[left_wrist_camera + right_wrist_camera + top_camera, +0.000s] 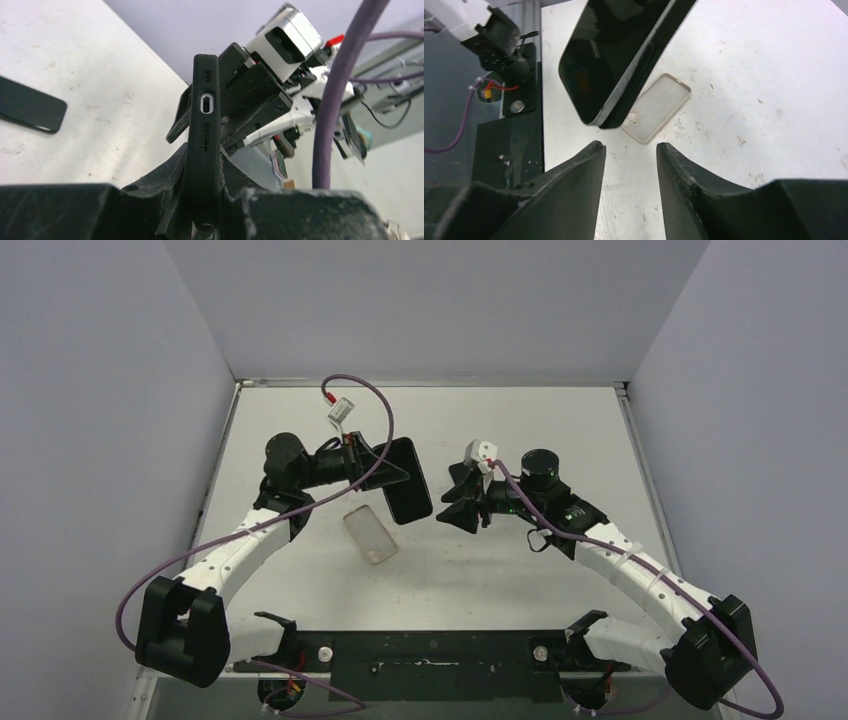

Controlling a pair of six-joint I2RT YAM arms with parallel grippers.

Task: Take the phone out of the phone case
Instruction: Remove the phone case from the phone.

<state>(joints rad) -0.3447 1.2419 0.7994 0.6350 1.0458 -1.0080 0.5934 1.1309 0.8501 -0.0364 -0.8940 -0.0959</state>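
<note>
My left gripper (385,472) is shut on a black phone in a matte black case (408,480) and holds it screen up above the table. In the left wrist view the case's bottom edge with the charging port (206,103) stands clamped between my left gripper's (202,167) two fingers. My right gripper (447,497) is open and empty, just right of the phone. In the right wrist view the phone's glossy screen (609,55) hangs a little ahead of my right gripper (629,150), apart from the fingertips (594,152).
A clear, beige-rimmed empty case (370,533) lies flat on the table below the held phone; it also shows in the right wrist view (656,107). A dark flat slab (30,107) lies on the table in the left wrist view. A purple cable (375,405) loops over the left arm.
</note>
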